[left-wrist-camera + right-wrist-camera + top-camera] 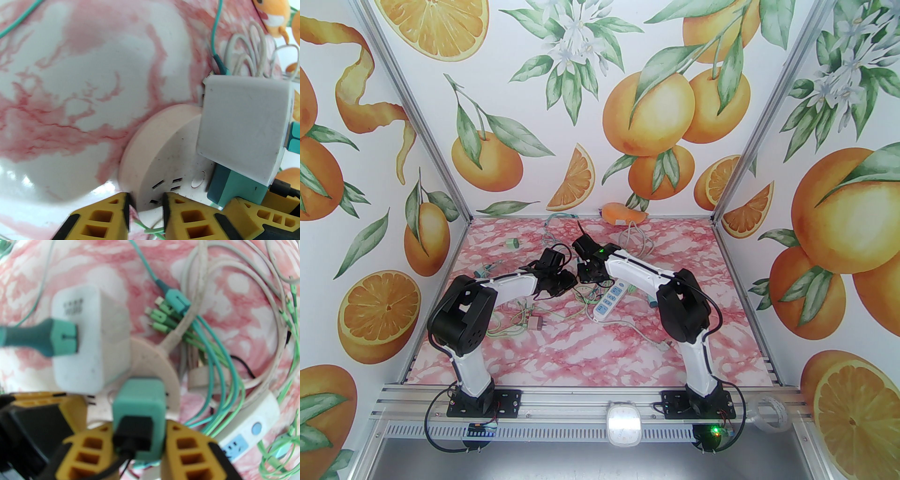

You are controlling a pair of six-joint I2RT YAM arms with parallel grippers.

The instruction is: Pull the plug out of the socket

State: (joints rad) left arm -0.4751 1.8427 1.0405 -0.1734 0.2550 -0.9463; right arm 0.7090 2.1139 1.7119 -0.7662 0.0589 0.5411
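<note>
On pink marble table, straddling socket rim with left gripper, pinching or released unclear. Clamping teal plug on socket with right gripper.

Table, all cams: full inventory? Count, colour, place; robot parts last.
round socket: 1, pale pink, table centre
charger: 1, white, on the socket
teal plug: 1, teal, on the socket beside the charger
power strip: 1, white, right of centre
loose plug: 1, pink, near left arm
round item: 1, green, back left
plush toy: 1, orange, back edge
cables: several, green, teal, white, around the socket
tape roll: 1, clear, front rail, right
lamp: 1, white, front rail, middle
left gripper: 1, yellow fingers, astride socket rim, grip unclear
right gripper: 1, yellow fingers, shut on teal plug
</note>
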